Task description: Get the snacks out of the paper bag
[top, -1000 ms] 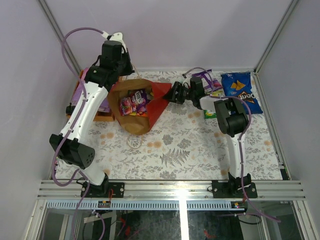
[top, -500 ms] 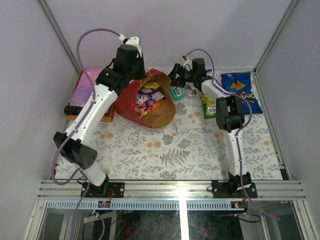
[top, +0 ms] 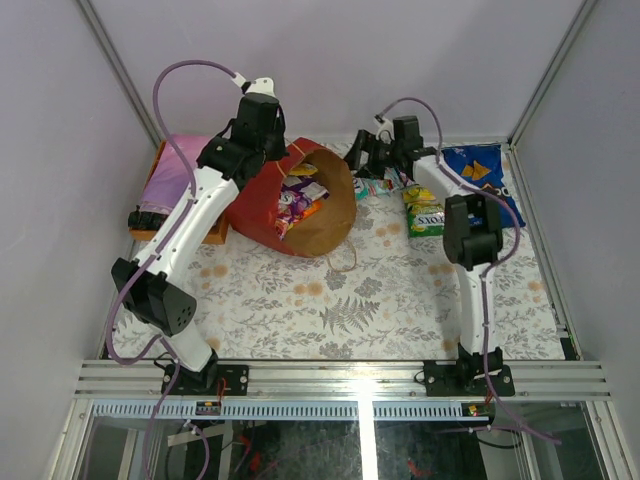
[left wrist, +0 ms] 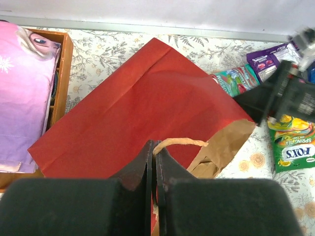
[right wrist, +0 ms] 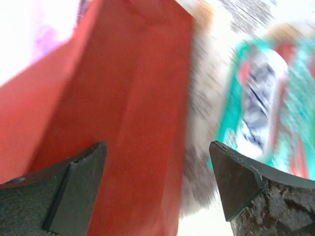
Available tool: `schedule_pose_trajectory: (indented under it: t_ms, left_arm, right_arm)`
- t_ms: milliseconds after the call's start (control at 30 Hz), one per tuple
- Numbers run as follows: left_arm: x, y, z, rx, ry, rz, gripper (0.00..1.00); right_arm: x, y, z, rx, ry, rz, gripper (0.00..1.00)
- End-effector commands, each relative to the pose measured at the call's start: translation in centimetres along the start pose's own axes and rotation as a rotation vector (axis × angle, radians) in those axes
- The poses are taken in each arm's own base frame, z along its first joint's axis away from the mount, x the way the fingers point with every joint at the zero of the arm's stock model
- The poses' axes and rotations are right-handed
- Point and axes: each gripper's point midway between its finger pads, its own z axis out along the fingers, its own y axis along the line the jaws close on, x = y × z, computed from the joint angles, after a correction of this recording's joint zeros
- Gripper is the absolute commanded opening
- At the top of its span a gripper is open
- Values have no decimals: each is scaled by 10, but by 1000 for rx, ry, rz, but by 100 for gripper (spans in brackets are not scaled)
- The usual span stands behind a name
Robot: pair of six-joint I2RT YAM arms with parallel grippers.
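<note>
The left gripper (left wrist: 153,164) pinches the string handle (left wrist: 179,141) of the red paper bag (top: 262,205), which lies tipped at the table's (top: 380,300) far side with snacks (top: 298,198) in its mouth; the right gripper (right wrist: 157,172) hangs spread wide beside it, near a teal packet (right wrist: 261,113)

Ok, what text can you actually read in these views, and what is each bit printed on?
"FOX'S": green and yellow packet, right of the paper bag.
"SPRING...": smaller line above it, same packet; ending unclear.
Teal packet: print blurred, unreadable.
Purple packet: print too small.
Blue chip bag: logo too small to read.
Packets inside the bag: unreadable.
</note>
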Motion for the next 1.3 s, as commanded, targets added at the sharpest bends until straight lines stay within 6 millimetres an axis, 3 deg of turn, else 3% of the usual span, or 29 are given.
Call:
schedule_pose_trajectory:
  t_ms: [0, 67, 167, 267, 367, 500, 667, 867, 1267]
  left_arm:
    - [-1, 8, 7, -43, -22, -7, 0]
    - [1, 11, 7, -47, -17, -5, 0]
    - [3, 12, 8, -48, -10, -5, 0]
    - [8, 13, 11, -44, 4, -6, 0]
    - [12, 13, 14, -44, 16, -11, 0]
    - [16, 15, 15, -47, 25, -19, 0]
    - [16, 20, 15, -46, 39, -39, 0]
    - [20, 18, 16, -30, 55, -45, 0]
    - [26, 16, 15, -8, 74, -40, 0]
  right_arm:
    - [-58, 26, -104, 193, -319, -12, 93]
    - [-46, 40, -133, 206, -421, 29, 93]
    - [-14, 92, -156, 96, -532, 33, 90]
    - [39, 148, -130, -41, -447, -19, 86]
    - [78, 172, -97, -129, -359, -21, 80]
    - [108, 166, -51, -109, -295, 35, 76]
    - [120, 158, -13, -96, -364, 72, 78]
    - [119, 141, 27, -117, -376, 148, 73]
    - [113, 121, 83, -97, -368, 182, 63]
